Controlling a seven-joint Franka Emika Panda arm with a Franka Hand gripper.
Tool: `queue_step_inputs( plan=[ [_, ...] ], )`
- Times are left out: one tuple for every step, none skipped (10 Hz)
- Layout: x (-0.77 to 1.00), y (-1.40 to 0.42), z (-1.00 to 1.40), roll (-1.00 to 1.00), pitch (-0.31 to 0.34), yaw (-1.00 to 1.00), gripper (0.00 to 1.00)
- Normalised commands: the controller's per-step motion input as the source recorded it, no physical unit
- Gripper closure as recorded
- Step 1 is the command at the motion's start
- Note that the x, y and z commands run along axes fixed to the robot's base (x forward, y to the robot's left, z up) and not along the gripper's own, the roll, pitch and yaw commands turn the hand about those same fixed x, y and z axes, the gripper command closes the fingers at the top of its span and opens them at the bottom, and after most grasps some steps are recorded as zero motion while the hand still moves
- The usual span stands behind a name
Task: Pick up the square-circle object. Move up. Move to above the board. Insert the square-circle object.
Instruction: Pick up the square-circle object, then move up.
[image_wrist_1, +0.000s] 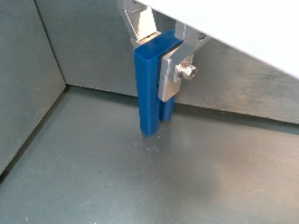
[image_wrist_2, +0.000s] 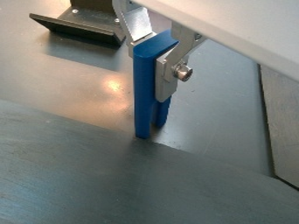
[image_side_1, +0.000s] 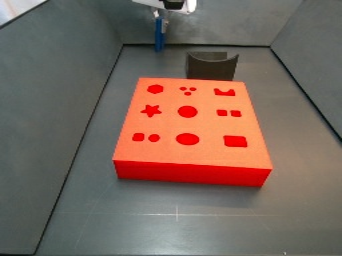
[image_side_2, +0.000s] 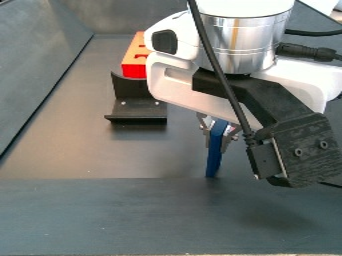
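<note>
The square-circle object (image_wrist_1: 149, 92) is a slim blue peg standing upright, its lower end on or just above the grey floor near a wall. My gripper (image_wrist_1: 159, 54) is shut on its upper part, one silver finger (image_wrist_1: 176, 74) on each side. Both wrist views show this grip, with the peg (image_wrist_2: 146, 96) between the plates of the gripper (image_wrist_2: 156, 52). In a side view the peg (image_side_1: 160, 35) hangs below the gripper (image_side_1: 168, 8) at the far end, beyond the red board (image_side_1: 187, 125). From the opposite side, the peg (image_side_2: 213, 150) is near and the board (image_side_2: 134, 55) far.
The dark fixture (image_side_1: 211, 65) stands on the floor between the peg and the board, seen as well at the fixture (image_side_2: 134, 105) and the fixture (image_wrist_2: 79, 26). Grey walls (image_wrist_1: 24, 79) enclose the floor close behind the peg.
</note>
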Motion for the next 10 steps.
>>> queue_step_inputs(
  plan=[
    [0.0,0.0,0.0,0.0,0.0,0.0,1.0],
    [0.0,0.0,0.0,0.0,0.0,0.0,1.0],
    [0.0,0.0,0.0,0.0,0.0,0.0,1.0],
    [0.0,0.0,0.0,0.0,0.0,0.0,1.0],
    [0.0,0.0,0.0,0.0,0.0,0.0,1.0],
    [0.0,0.0,0.0,0.0,0.0,0.0,1.0],
    [0.0,0.0,0.0,0.0,0.0,0.0,1.0],
    [0.0,0.0,0.0,0.0,0.0,0.0,1.0],
    [0.0,0.0,0.0,0.0,0.0,0.0,1.0],
    [0.0,0.0,0.83,0.0,0.0,0.0,1.0]
  ],
)
